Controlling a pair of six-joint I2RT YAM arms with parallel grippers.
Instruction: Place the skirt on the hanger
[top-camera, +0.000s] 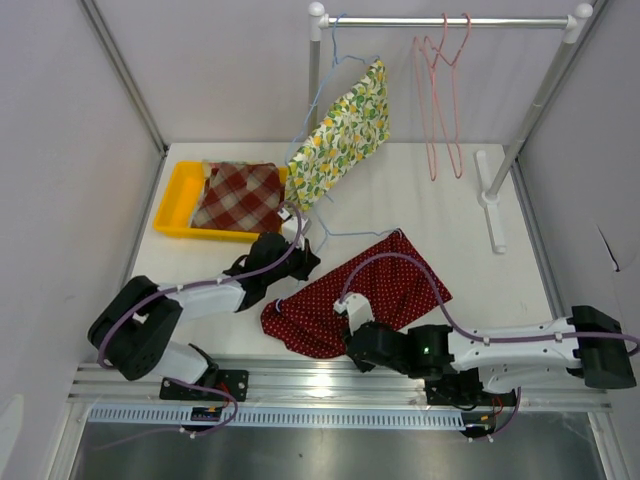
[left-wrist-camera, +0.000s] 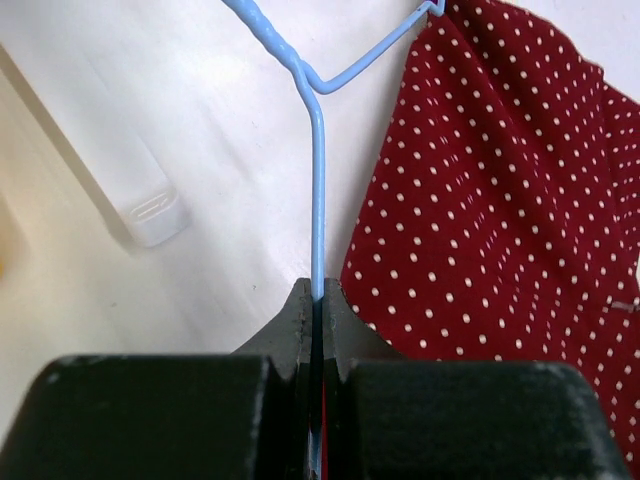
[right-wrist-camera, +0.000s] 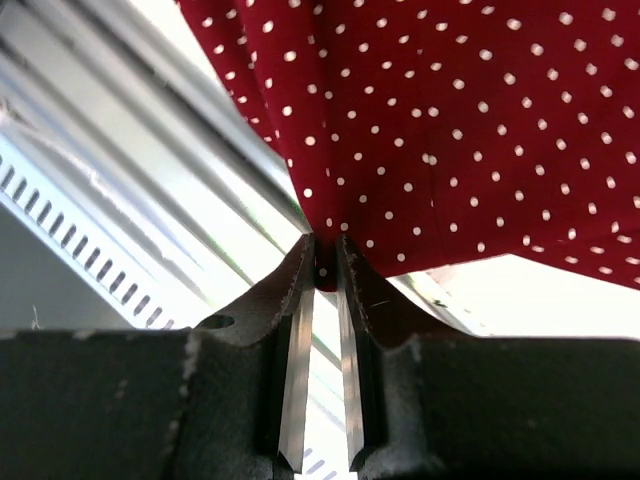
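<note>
Left gripper (left-wrist-camera: 316, 297), fingers pressed together, pinches the thin wire of a blue hanger (left-wrist-camera: 317, 180), which runs straight ahead from its fingertips. Right gripper (right-wrist-camera: 325, 262) is slightly open around the red dotted skirt's (right-wrist-camera: 450, 130) edge. The skirt lies lengthwise on the table (top-camera: 430, 190), just right of the left gripper.

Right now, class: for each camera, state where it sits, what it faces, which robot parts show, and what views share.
Top external: above, behind; looks down on the table; left arm, right arm show.
Left wrist: looks along the left gripper, shut on the blue hanger.
Right wrist: looks along the right gripper, slightly open around the skirt's edge.
Shared: all show the skirt.
</note>
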